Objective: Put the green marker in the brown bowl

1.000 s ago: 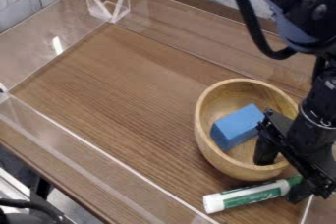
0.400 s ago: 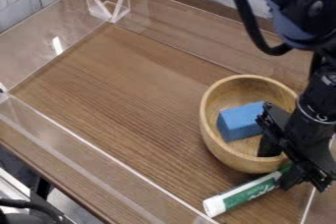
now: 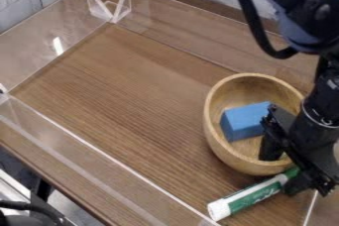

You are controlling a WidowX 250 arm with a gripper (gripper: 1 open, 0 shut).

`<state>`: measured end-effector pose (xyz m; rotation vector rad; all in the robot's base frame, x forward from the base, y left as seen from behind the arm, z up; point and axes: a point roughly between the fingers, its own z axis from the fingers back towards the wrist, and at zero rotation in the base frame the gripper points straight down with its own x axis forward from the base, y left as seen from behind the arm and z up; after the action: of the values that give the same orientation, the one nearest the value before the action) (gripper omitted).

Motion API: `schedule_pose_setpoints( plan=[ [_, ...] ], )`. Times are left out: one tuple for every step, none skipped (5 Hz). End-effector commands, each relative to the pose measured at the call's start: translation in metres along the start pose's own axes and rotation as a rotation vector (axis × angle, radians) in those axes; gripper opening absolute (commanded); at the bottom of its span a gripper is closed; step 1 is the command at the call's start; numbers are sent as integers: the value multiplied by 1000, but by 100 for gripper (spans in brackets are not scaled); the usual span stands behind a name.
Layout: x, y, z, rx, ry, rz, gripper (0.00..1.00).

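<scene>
No writing can be read anywhere; the green print along the marker's barrel is too small to make out. On the left, the wooden table (image 3: 119,81) lies bare and open, walled by low clear acrylic panels (image 3: 54,131) along its near and left edges, with a small clear bracket (image 3: 106,4) standing at the far corner. Toward the right sits the brown bowl (image 3: 228,149), round, shallow and thick-rimmed, with 1 blue block (image 3: 243,121) lying inside it. Just in front of the bowl, near the table's front edge, the green marker (image 3: 252,199) lies tilted on the wood, a white barrel with green print, its white end toward the left and its right end under the gripper (image 3: 302,177). The black gripper points straight down at that right end, one finger over the bowl's near rim, though whether the jaws actually clamp the marker cannot be told.
</scene>
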<state>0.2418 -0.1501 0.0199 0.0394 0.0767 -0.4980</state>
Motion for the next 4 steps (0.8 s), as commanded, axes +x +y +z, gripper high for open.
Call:
schedule_pose_setpoints(
  plan=[
    [0,0,-2,9,-1,-22,0],
    [1,1,0,19,-3,-33,100],
    [2,1,0,27,-4,-42,0],
    [2,1,-2,32,-4,-49,0]
  ],
)
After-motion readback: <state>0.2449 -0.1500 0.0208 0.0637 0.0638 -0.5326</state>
